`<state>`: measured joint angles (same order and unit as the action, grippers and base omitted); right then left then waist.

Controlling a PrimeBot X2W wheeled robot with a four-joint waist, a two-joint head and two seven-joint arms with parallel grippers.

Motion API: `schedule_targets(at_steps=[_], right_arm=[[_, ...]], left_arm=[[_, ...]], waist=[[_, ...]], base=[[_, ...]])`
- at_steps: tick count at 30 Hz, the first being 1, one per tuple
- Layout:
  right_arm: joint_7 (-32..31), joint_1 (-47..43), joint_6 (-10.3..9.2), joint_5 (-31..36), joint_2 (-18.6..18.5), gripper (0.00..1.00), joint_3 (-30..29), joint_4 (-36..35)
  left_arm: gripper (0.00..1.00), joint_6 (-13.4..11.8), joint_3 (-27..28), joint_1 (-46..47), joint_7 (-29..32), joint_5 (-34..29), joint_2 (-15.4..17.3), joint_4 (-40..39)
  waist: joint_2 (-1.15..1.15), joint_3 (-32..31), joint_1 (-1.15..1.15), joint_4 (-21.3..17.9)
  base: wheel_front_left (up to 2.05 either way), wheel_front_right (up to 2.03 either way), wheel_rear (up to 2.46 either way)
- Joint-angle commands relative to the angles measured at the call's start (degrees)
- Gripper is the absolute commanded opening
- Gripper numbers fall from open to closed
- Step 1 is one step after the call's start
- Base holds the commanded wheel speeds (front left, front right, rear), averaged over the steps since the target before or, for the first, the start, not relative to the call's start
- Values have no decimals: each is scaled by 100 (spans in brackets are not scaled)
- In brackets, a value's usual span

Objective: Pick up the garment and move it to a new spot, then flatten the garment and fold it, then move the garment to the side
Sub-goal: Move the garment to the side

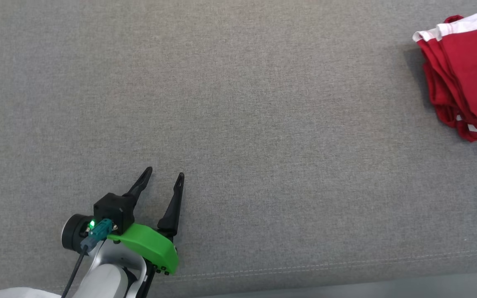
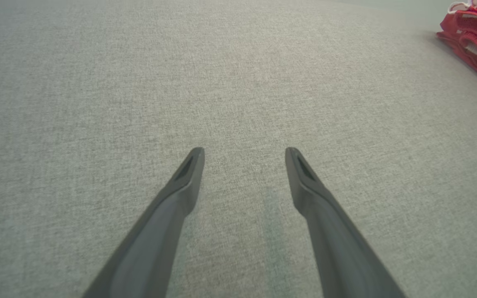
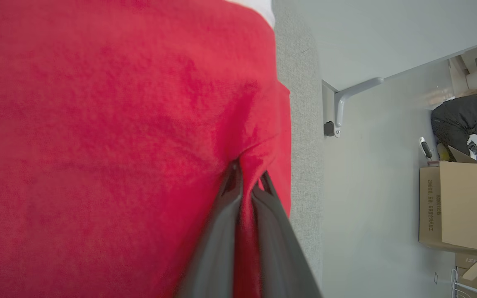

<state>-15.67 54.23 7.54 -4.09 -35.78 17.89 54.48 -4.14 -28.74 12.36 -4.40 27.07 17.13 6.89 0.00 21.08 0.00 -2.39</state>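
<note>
- Starting at the lower left, found the left gripper (image 1: pixel 165 171) poised low over the grey woven fabric surface (image 1: pixel 263 103), two dark fingers spread wide and empty, pointing up the head view.
- Found the folded red garment with white trim (image 1: pixel 470 70) at the far right edge, well apart from that gripper.
- Found the right gripper (image 3: pixel 249 169) pinched together on a fold of the red cloth.
- Judged the last step in hand, shifting the folded garment aside.
- Judged the next move to need a clean release without pulling the folds loose.
</note>
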Motion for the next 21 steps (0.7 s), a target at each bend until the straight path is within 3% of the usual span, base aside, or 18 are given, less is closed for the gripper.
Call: schedule_targets(at_steps=[1,4,5,6,7,15,21], right_arm=[[65,15,-11,187,-51,0,-171,105],[155,-40,-11,388,43,0,-589,289],[191,-77,-11,475,69,20,-715,340],[226,-114,-11,569,93,83,-828,379],[250,-133,-11,664,130,100,-959,415],[407,-193,-11,1113,445,100,-1665,402],[845,-458,-11,994,875,100,-2240,165]], left_arm=[[100,-37,-8,106,19,-76,45,-31],[100,-46,-18,140,18,-66,52,-57],[100,-47,-23,142,19,-67,56,-60],[100,-50,-27,146,21,-69,58,-59],[100,-55,-33,150,26,-69,59,-54],[100,-5,-86,172,-51,-79,60,11],[100,-107,-38,41,-293,-69,56,110]], waist=[[0,145,0,120],[0,212,0,159],[0,227,0,164],[0,237,0,168],[0,240,0,169],[0,92,0,119],[0,-368,0,60]], base=[[0,0,0],[0,0,0],[0,0,0],[0,0,0],[0,0,0],[0,0,0],[0,0,0]])
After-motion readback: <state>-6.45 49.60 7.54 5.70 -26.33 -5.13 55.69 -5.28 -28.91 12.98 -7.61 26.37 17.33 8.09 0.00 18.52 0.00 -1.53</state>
